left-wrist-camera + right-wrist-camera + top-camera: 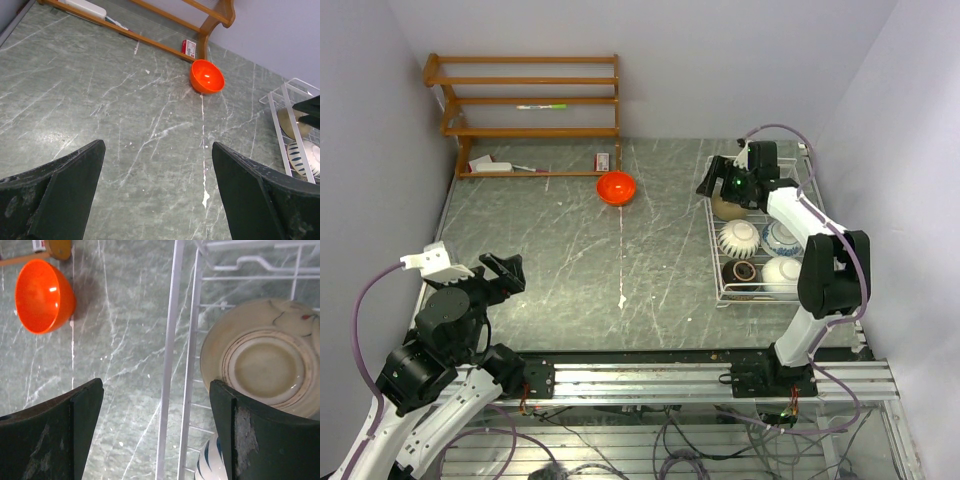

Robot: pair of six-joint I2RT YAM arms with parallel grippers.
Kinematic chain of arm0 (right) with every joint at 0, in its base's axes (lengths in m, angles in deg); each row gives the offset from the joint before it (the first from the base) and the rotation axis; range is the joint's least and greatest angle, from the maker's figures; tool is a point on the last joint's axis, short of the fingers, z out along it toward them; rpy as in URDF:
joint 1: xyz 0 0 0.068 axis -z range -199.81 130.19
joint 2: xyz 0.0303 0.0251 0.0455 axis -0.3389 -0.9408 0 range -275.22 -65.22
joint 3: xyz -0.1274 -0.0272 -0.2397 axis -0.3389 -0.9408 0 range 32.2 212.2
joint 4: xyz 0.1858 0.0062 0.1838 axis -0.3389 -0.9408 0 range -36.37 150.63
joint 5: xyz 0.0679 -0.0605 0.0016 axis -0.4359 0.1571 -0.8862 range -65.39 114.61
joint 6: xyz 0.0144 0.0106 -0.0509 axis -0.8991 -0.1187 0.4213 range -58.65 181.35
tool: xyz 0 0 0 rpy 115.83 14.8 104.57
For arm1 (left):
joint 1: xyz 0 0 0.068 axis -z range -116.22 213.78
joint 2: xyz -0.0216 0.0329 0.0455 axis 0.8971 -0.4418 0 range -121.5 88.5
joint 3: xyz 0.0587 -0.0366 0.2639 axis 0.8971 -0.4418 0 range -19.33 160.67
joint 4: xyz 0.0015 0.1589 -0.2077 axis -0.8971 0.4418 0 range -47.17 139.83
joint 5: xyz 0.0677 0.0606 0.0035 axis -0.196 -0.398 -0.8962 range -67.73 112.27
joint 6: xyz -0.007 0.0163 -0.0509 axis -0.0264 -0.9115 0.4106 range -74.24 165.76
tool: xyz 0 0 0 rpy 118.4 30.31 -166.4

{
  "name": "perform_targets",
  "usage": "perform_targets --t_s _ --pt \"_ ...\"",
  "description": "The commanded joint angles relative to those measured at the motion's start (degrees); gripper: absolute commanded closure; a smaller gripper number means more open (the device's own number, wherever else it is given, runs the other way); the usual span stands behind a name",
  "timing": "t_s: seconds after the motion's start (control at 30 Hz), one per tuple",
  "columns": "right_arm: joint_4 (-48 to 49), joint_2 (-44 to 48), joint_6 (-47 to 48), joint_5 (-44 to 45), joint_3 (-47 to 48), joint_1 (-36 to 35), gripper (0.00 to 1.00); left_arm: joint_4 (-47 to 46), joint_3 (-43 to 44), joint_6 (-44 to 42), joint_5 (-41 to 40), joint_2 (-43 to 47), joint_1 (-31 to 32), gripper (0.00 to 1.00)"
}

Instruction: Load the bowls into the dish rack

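Observation:
The orange-red bowl (616,187) stands on the table near the wooden shelf; it also shows in the left wrist view (206,76) and the right wrist view (42,296). The white wire dish rack (715,250) at the right holds several bowls: a cream one (262,365) upside down, a blue-striped one (739,238), a blue-and-white one (782,236), a dark brown one (740,272) and a white one (780,272). My right gripper (156,390) is open and empty above the rack's left rim (170,365), beside the cream bowl. My left gripper (157,150) is open and empty over bare table at the near left.
A brown wooden shelf unit (530,110) stands at the back left, with a small red box (603,159) and a white object (490,165) on its lowest board. Walls close in the table on the left, back and right.

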Motion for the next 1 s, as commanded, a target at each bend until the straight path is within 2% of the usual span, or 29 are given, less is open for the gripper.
perform_targets --t_s 0.0,0.13,0.37,0.6,0.73,0.87,0.97 --pt "1.98 -1.12 0.27 -2.89 -1.17 0.06 0.13 -1.05 0.84 -0.14 0.05 0.45 0.55 0.01" --pt "1.25 -0.67 0.33 3.90 -2.19 0.03 0.13 -1.12 0.79 -0.05 0.04 0.80 0.53 0.01" --pt "4.66 1.87 -1.30 21.18 -6.02 0.10 0.12 -1.21 0.78 -0.13 0.22 0.99 0.55 0.01" --pt "5.44 3.19 -5.44 30.69 -8.21 1.42 0.12 -1.31 0.74 -0.31 0.50 0.80 0.58 0.01" --pt "10.05 6.96 -4.98 26.15 -11.48 2.25 0.12 -1.37 0.65 -0.31 0.49 0.96 0.51 0.01" --pt "15.30 9.54 -2.57 12.93 -12.36 1.97 0.12 -1.33 0.65 -0.31 0.49 0.76 0.55 0.01" --pt "16.53 9.14 -1.51 6.79 -10.83 1.56 0.12 -1.28 0.78 -0.24 0.34 0.52 0.55 0.01"
